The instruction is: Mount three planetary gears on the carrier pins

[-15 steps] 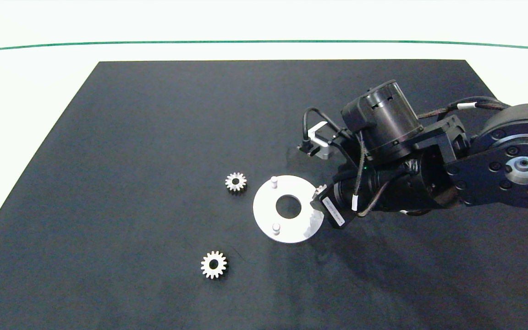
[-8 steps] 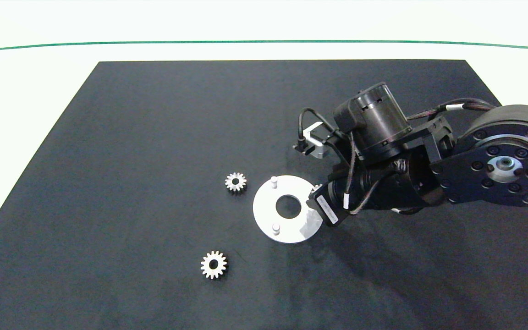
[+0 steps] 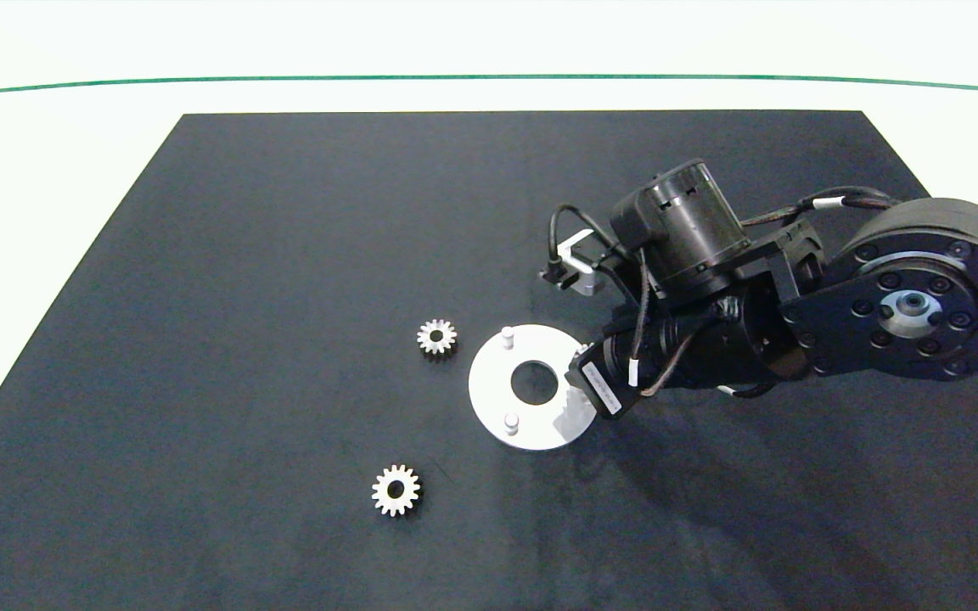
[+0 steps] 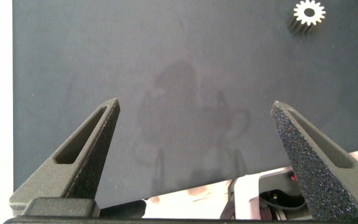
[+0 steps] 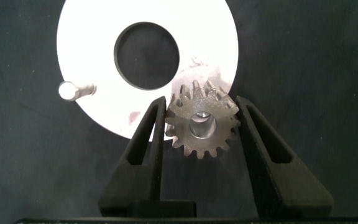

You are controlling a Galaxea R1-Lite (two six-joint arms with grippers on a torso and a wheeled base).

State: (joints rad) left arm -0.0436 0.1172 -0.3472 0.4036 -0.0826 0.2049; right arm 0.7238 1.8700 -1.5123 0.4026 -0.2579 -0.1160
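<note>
A white ring-shaped disc (image 3: 493,382) lies mid-mat with two carrier pins (image 3: 507,336) (image 3: 511,422) showing; one pin also shows in the right wrist view (image 5: 70,91). The third pin is hidden under my right gripper (image 3: 581,378). That gripper (image 5: 201,102) is shut on a silver planetary gear (image 5: 202,124), held flat over the disc's (image 5: 92,37) rim. Whether a pin sits in its hole I cannot tell. Two more gears lie loose on the mat, one just left of the disc (image 3: 436,337) and one nearer the front (image 3: 396,490). My left gripper (image 4: 194,124) hangs open over bare mat.
The black mat (image 3: 285,255) covers the white table, whose edges (image 3: 30,212) run round it. The right arm (image 3: 879,314) reaches in over the mat's right side. A loose gear (image 4: 309,12) shows far off in the left wrist view.
The right arm has shifted a little to the left, carrying the gear further in over the disc's right rim. Disc and loose gears have not moved.
</note>
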